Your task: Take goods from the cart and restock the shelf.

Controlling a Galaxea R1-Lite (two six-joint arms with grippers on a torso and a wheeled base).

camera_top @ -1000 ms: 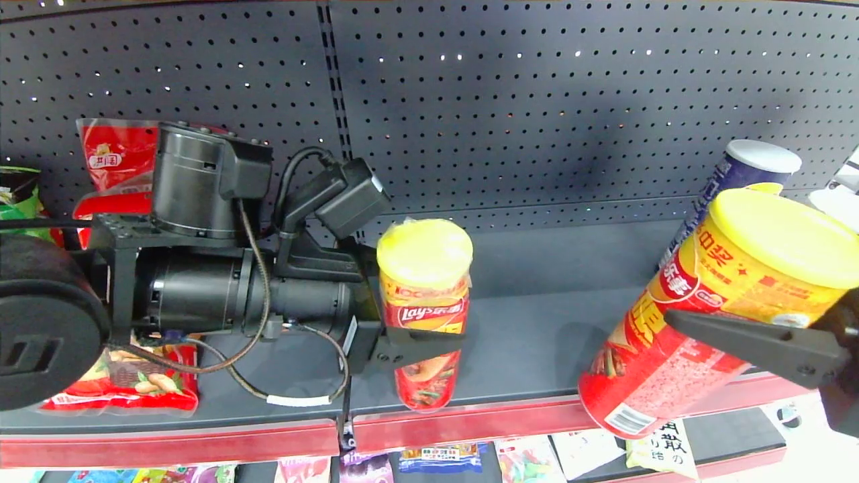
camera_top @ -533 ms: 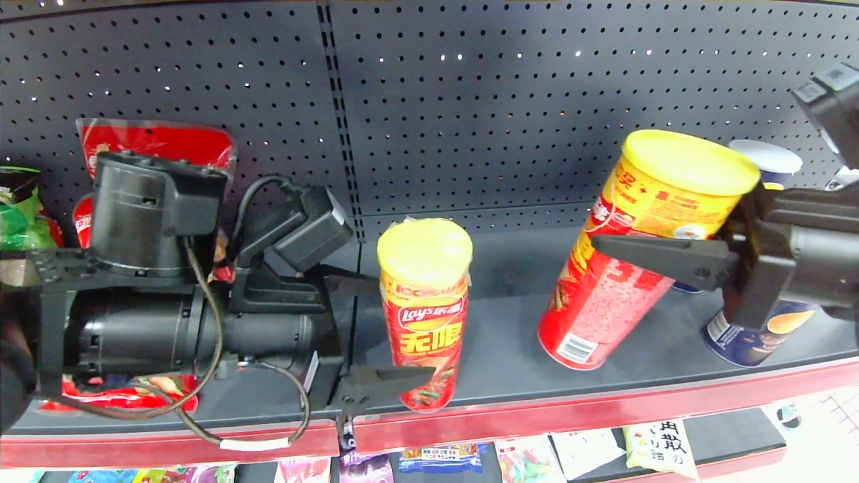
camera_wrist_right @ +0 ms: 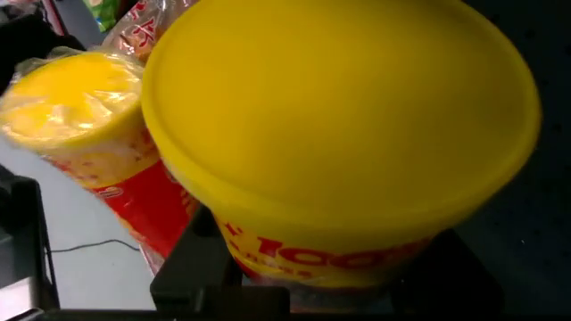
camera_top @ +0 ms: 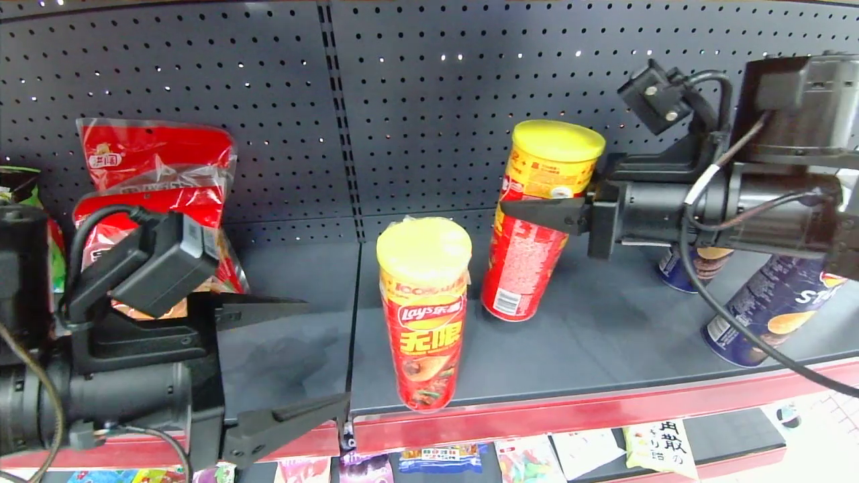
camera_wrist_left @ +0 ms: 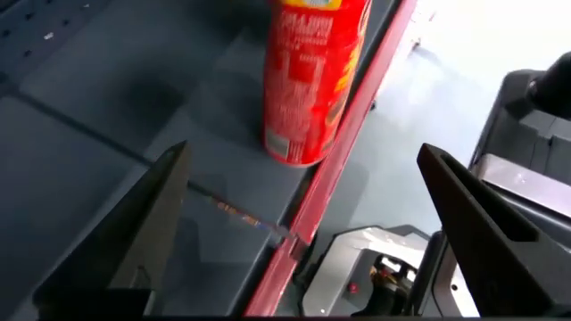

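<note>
A red chip can with a yellow lid (camera_top: 423, 315) stands upright at the shelf's front edge, free of both grippers. My left gripper (camera_top: 327, 353) is open to the left of it, a gap away. The left wrist view looks between the spread fingers (camera_wrist_left: 152, 232) at that can (camera_wrist_left: 312, 80). My right gripper (camera_top: 537, 201) is shut on a second, similar can (camera_top: 530, 268), held near its top and tilted slightly. This can is behind and to the right of the first, its base at the shelf floor; contact is unclear. Its lid (camera_wrist_right: 339, 116) looms close, with the first can (camera_wrist_right: 80, 98) beside it.
A red snack bag (camera_top: 154, 174) leans on the pegboard wall at the back left. Two blue cans (camera_top: 772, 308) (camera_top: 691, 265) stand at the right, under my right arm. The red shelf lip (camera_top: 537, 416) runs along the front, with packets on a lower shelf (camera_top: 738, 429).
My left gripper let go of the first can and drew back to the left. My right arm carried the second can from the front right in over the shelf.
</note>
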